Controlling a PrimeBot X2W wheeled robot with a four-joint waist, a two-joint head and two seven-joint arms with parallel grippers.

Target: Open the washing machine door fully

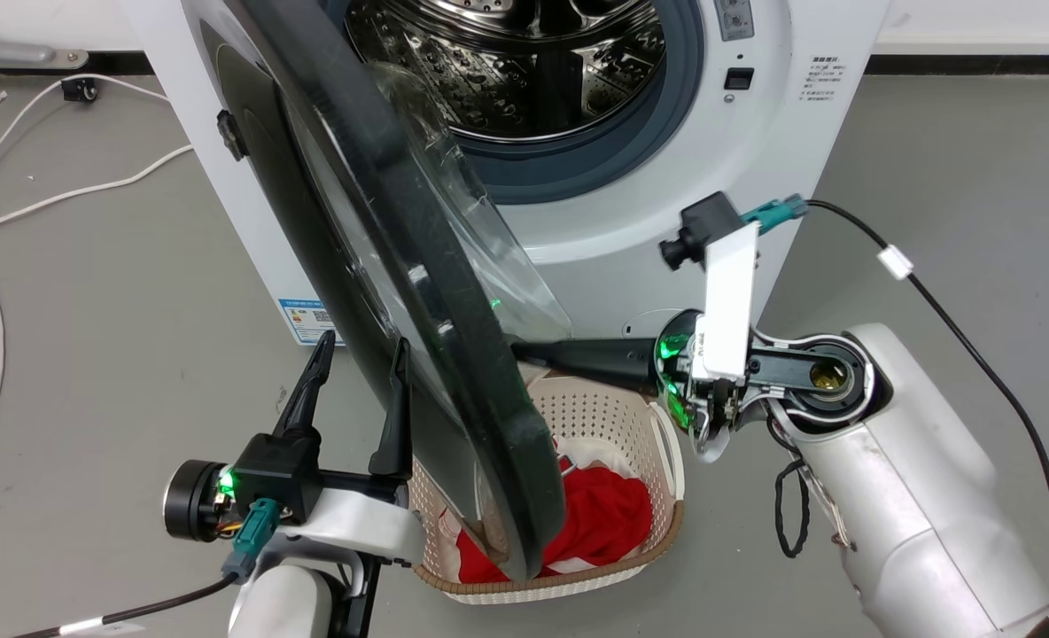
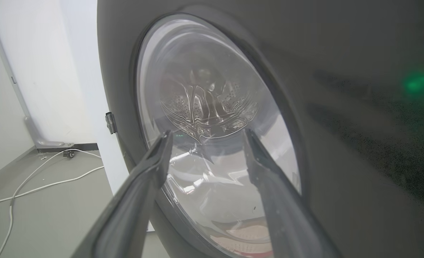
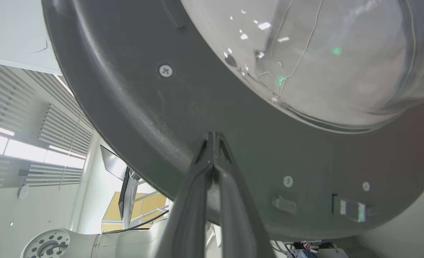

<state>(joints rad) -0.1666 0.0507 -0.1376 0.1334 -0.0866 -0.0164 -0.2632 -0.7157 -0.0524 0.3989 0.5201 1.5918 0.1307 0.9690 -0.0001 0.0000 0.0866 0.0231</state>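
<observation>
- The washing machine door is seen swung partway out from the washing machine.
- The left gripper is held spread apart, facing the door's outer glass.
- The right gripper is closed together, tips set against the door's inner rim.

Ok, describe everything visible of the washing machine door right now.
The washing machine door is a large round disc, glossy black outside, matte grey with screws inside, around a bulging clear glass bowl. It stands partly open, hinged side at the head view's left, its lower edge over the laundry basket. The shut right gripper appears to press its tips on the inner rim; the open left gripper faces the outer glass, contact unclear.
</observation>
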